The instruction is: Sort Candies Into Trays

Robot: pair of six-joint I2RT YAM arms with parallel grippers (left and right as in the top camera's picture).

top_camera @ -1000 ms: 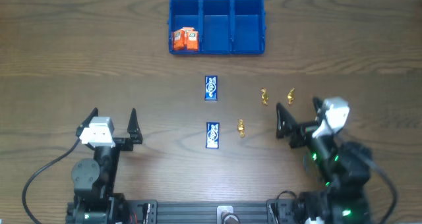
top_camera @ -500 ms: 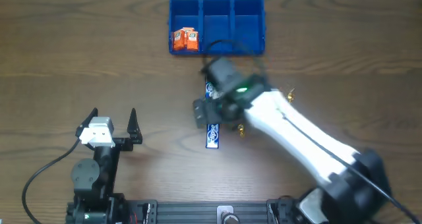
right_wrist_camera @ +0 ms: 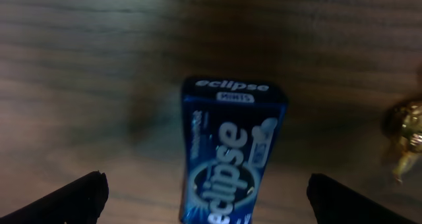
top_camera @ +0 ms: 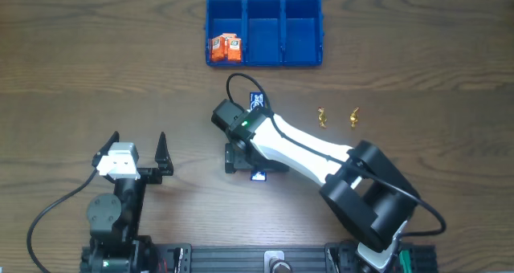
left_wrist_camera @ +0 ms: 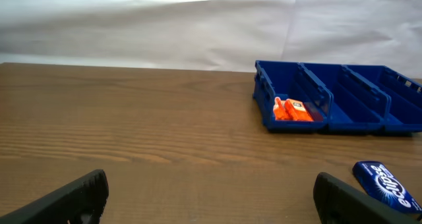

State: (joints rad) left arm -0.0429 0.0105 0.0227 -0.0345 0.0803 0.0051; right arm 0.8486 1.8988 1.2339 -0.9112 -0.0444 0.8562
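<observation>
Squarely below the right claw [right_wrist_camera: 206, 188] lies a blue pack [right_wrist_camera: 232, 159].

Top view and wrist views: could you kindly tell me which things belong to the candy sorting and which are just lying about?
Part of the job:
- blue tray
- orange candies in its end compartment
- blue mint pack between the open right gripper fingers
- second blue mint pack
- gold candies
- left gripper, open

Just there:
- wooden table
- white wall
</observation>
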